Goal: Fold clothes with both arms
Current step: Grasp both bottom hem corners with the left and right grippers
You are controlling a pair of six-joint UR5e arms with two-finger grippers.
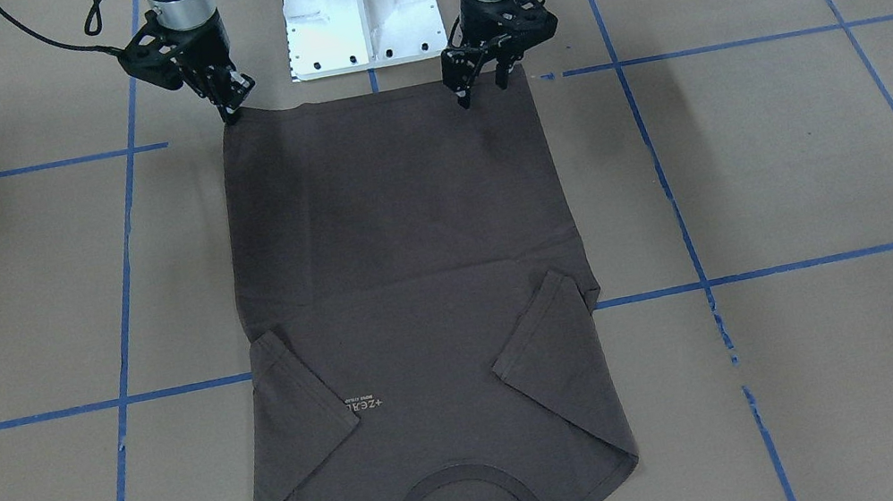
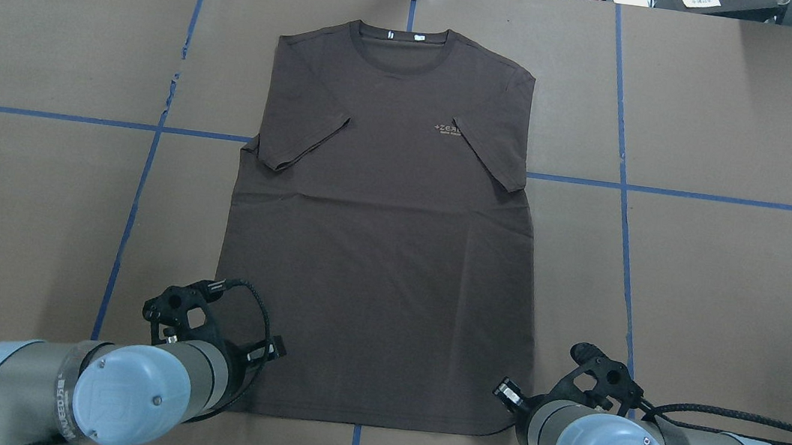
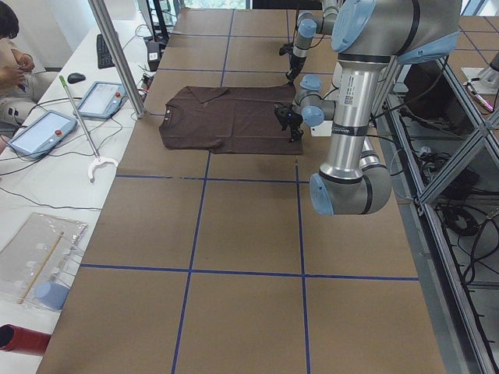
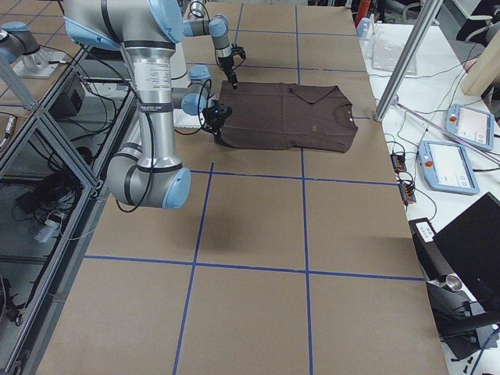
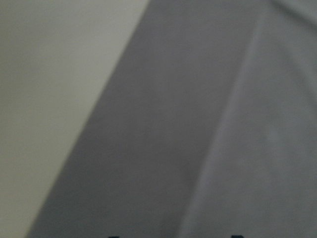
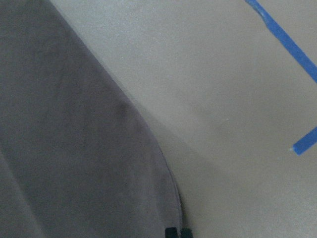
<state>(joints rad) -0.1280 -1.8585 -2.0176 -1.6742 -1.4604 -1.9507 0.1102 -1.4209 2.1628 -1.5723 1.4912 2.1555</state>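
T-shirt (image 1: 398,231): dark brown, lying flat and face up mid-bench, hem toward the robot, collar (image 1: 459,489) toward the operators' side
Sleeves: both folded in over the chest, and the one on the robot's right (image 1: 302,392) comes right up to the pale logo (image 1: 363,402)
Right gripper (image 1: 232,109): down at its corner of the hem, fingertips pinched together on the very edge of the cloth, and the wrist view shows it close up
Left gripper (image 1: 483,88): down over the other end of the hem, fingers spread wide, tips at the cloth just inside the corner
In the way: white pedestal base (image 1: 359,7) sits just beside the hem, squarely between the two grippers, and a black cable (image 1: 48,36) loops off the right arm above the bench (image 1: 802,155)
Further off: a slanted metal pole (image 3: 117,58) stands at the bench edge near the collar end, with two tablets (image 3: 43,132) on the white side table past it and a person (image 3: 12,47) seated there
Edges: hem and long sides lie flat on the bench except at the right gripper's corner, which is lifted a little, collar end close to the far bench edge, and blue tape lines (image 1: 739,44) grid the surface, one passing under the shirt
Open room: brown bench shows wide on both sides of the shirt, well out past each gripper
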